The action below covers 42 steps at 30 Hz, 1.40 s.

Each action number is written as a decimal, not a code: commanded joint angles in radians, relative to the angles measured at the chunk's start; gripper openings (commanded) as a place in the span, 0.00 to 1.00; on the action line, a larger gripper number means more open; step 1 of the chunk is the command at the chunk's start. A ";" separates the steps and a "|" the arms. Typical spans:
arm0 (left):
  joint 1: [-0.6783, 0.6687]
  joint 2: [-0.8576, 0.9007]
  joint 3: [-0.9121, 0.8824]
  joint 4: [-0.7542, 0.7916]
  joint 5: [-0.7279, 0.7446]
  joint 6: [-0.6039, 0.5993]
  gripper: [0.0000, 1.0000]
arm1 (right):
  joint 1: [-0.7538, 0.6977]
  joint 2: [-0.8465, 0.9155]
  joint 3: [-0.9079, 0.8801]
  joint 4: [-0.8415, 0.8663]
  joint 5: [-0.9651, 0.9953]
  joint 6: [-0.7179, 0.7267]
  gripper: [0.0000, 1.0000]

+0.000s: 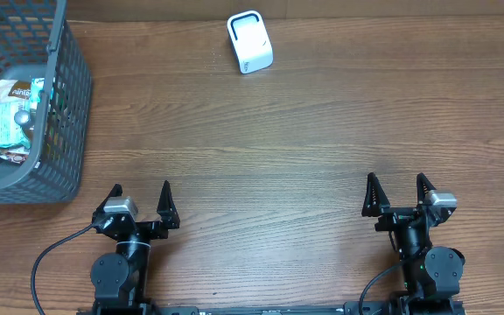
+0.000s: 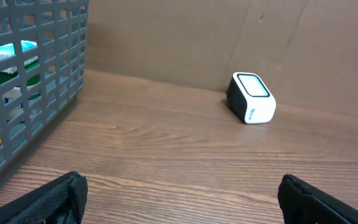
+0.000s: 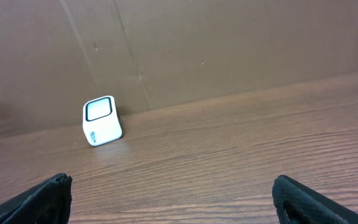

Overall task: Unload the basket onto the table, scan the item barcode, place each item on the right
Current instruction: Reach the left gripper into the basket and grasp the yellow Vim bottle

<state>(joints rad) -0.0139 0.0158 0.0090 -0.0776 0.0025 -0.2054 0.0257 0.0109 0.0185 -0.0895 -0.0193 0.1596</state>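
At the near edge of the wooden counter [image 1: 278, 149], the left end effector [image 1: 141, 199] and the right end effector [image 1: 396, 191] are raised and well apart. Each has its two dark fingers spread wide, pointing toward the far side.

Left of the left end effector, and a little beyond it, stands a grey mesh basket [image 1: 70, 105]. Several packets [image 1: 14, 118] in green and white wrappers lie inside it, touching neither end effector.

Farthest off, near the back edge, a small white scanner [image 1: 250, 42] rests on the counter, its dark-framed window turned upward. It is well apart from both end effectors. The left wrist view has it ahead and to the right, and the right wrist view has it ahead and to the left, close to the brown wall [image 3: 229, 50].
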 commanded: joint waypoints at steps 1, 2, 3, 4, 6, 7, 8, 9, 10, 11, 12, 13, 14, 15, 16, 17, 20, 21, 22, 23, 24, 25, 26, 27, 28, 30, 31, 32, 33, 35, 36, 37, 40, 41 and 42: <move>-0.007 -0.011 -0.004 0.000 -0.010 0.019 1.00 | -0.004 -0.008 -0.011 0.005 -0.001 -0.004 1.00; -0.007 -0.011 -0.004 0.000 -0.012 0.020 1.00 | -0.004 -0.008 -0.011 0.005 -0.001 -0.004 1.00; -0.007 -0.011 -0.004 0.011 -0.039 0.027 1.00 | -0.004 -0.008 -0.011 0.005 -0.001 -0.004 1.00; -0.006 -0.011 -0.004 0.024 -0.070 0.026 0.99 | -0.004 -0.008 -0.011 0.005 -0.001 -0.004 1.00; -0.006 -0.011 -0.004 0.047 -0.135 0.026 1.00 | -0.004 -0.008 -0.011 0.005 -0.001 -0.004 1.00; -0.006 -0.011 -0.004 0.060 -0.140 0.026 0.99 | -0.004 -0.008 -0.011 0.005 -0.001 -0.004 1.00; -0.006 -0.011 -0.004 0.082 -0.122 0.026 1.00 | -0.004 -0.008 -0.011 0.005 -0.001 -0.004 1.00; -0.006 -0.011 -0.004 0.107 -0.095 0.027 0.99 | -0.004 -0.008 -0.011 0.005 -0.001 -0.004 1.00; -0.006 -0.011 -0.002 0.141 -0.062 0.027 0.99 | -0.004 -0.008 -0.011 0.005 -0.001 -0.004 1.00; -0.006 -0.011 0.005 0.171 -0.028 0.032 1.00 | -0.004 -0.008 -0.011 0.005 -0.001 -0.004 1.00; -0.006 -0.011 0.016 0.193 0.004 0.043 0.99 | -0.004 -0.008 -0.011 0.006 -0.001 -0.004 1.00; -0.006 -0.011 0.033 0.212 0.034 0.058 0.99 | -0.004 -0.008 -0.011 0.005 -0.001 -0.004 1.00; -0.006 -0.011 0.062 0.217 0.047 0.085 1.00 | -0.004 -0.008 -0.011 0.006 -0.001 -0.004 1.00; -0.006 -0.010 0.093 0.212 0.046 0.113 1.00 | -0.004 -0.008 -0.011 0.005 -0.001 -0.004 1.00; -0.006 -0.009 0.126 0.205 0.039 0.146 1.00 | -0.004 -0.008 -0.011 0.005 -0.001 -0.004 1.00; -0.006 -0.004 0.166 0.202 0.039 0.183 1.00 | -0.004 -0.008 -0.011 0.005 -0.001 -0.004 1.00; -0.006 0.035 0.304 0.185 0.039 0.234 0.99 | -0.004 -0.008 -0.011 0.005 -0.001 -0.004 1.00; -0.006 0.057 0.360 0.166 0.039 0.237 1.00 | -0.004 -0.008 -0.011 0.005 -0.001 -0.004 1.00; -0.006 0.080 0.413 0.143 0.039 0.238 1.00 | -0.004 -0.008 -0.011 0.005 -0.001 -0.004 1.00; -0.006 0.112 0.476 0.111 0.039 0.249 1.00 | -0.004 -0.008 -0.011 0.005 -0.001 -0.004 1.00; -0.006 0.150 0.542 0.074 0.038 0.257 0.99 | -0.004 -0.008 -0.011 0.005 -0.001 -0.004 1.00; -0.006 0.194 0.611 0.034 0.030 0.263 0.99 | -0.004 -0.008 -0.011 0.005 -0.001 -0.004 1.00; -0.006 0.246 0.685 -0.010 0.018 0.263 0.99 | -0.004 -0.008 -0.011 0.006 -0.001 -0.004 1.00; -0.006 0.298 0.758 -0.059 0.011 0.265 0.99 | -0.004 -0.008 -0.011 0.005 -0.001 -0.004 1.00; -0.006 0.352 0.833 -0.113 0.007 0.272 1.00 | -0.004 -0.008 -0.011 0.005 -0.001 -0.004 1.00; -0.006 0.466 0.992 -0.243 -0.002 0.273 1.00 | -0.004 -0.008 -0.011 0.005 -0.001 -0.004 1.00; -0.006 0.529 1.079 -0.320 -0.005 0.274 0.99 | -0.004 -0.008 -0.011 0.005 -0.001 -0.004 1.00; -0.006 0.582 1.151 -0.386 -0.010 0.273 1.00 | -0.004 -0.008 -0.011 0.005 -0.001 -0.004 1.00; -0.006 0.660 1.254 -0.481 -0.012 0.273 0.99 | -0.004 -0.008 -0.011 0.005 -0.001 -0.004 1.00; -0.006 0.787 1.405 -0.620 -0.013 0.273 1.00 | -0.004 -0.008 -0.011 0.005 -0.001 -0.004 1.00; -0.006 0.853 1.481 -0.689 -0.012 0.273 1.00 | -0.004 -0.008 -0.011 0.005 -0.001 -0.004 1.00; -0.006 0.921 1.556 -0.755 -0.009 0.273 1.00 | -0.004 -0.008 -0.011 0.005 -0.001 -0.004 1.00; -0.006 1.128 1.779 -0.958 0.028 0.273 0.99 | -0.004 -0.008 -0.011 0.005 -0.001 -0.004 1.00; -0.006 1.178 1.824 -0.991 0.047 0.273 1.00 | -0.004 -0.008 -0.011 0.006 -0.001 -0.004 1.00; -0.006 1.221 1.856 -1.005 0.060 0.273 1.00 | -0.004 -0.008 -0.011 0.005 -0.001 -0.004 1.00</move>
<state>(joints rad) -0.0135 1.1004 1.7416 -1.0325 0.0139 0.0528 0.0261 0.0109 0.0185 -0.0895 -0.0196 0.1600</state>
